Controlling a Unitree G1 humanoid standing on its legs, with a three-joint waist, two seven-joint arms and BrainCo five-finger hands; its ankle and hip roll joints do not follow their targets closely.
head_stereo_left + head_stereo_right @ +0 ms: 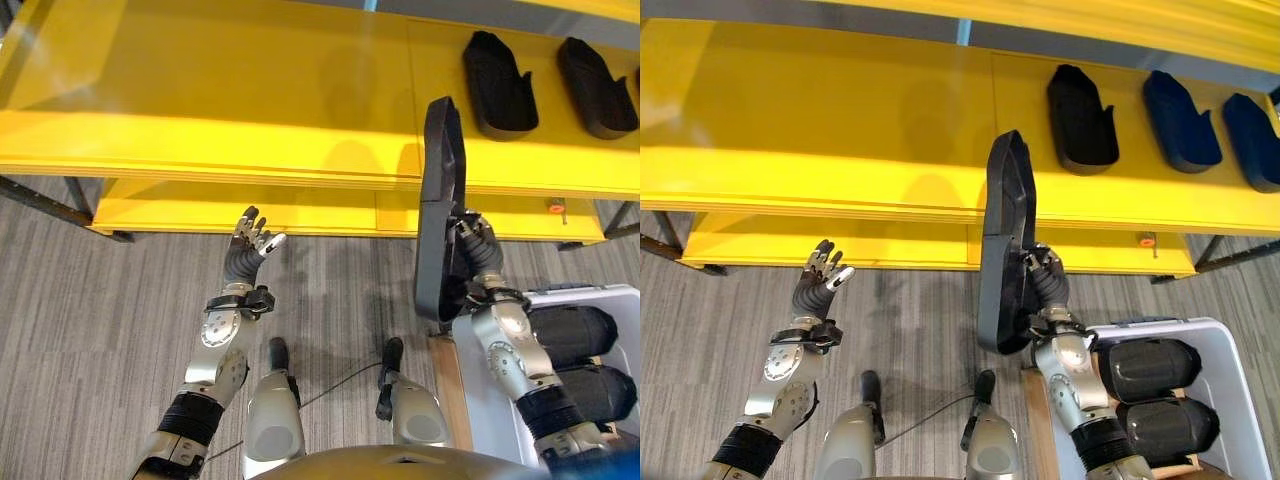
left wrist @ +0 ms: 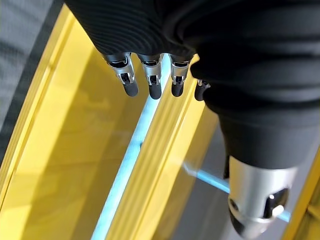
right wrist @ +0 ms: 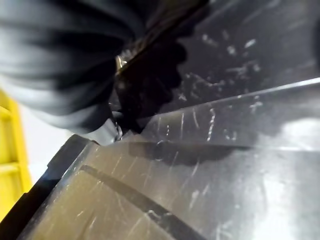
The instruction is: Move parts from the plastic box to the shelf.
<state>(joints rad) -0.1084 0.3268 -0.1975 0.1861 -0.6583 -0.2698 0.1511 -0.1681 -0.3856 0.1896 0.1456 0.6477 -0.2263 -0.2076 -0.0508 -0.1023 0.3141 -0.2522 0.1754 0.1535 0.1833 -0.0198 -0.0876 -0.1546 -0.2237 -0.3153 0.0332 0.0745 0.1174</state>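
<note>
Upright, long black moulded part (image 1: pixel 440 205) in right hand's (image 1: pixel 478 250) curled fingers (left hand (image 1: pixel 248 247) slack-fingered), before glossy yellow shelf (image 1: pixel 200 90).

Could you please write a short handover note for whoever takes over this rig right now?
Right hand: shut on a long black part, held upright in front of the yellow shelf, its top end overlapping the front edge.
Left hand: open, empty, raised over the floor below the shelf.
Done: three black parts already lie on the shelf, to the right.
Left: set the held part on the shelf, then move the two black parts still in the plastic box at lower right.
</note>
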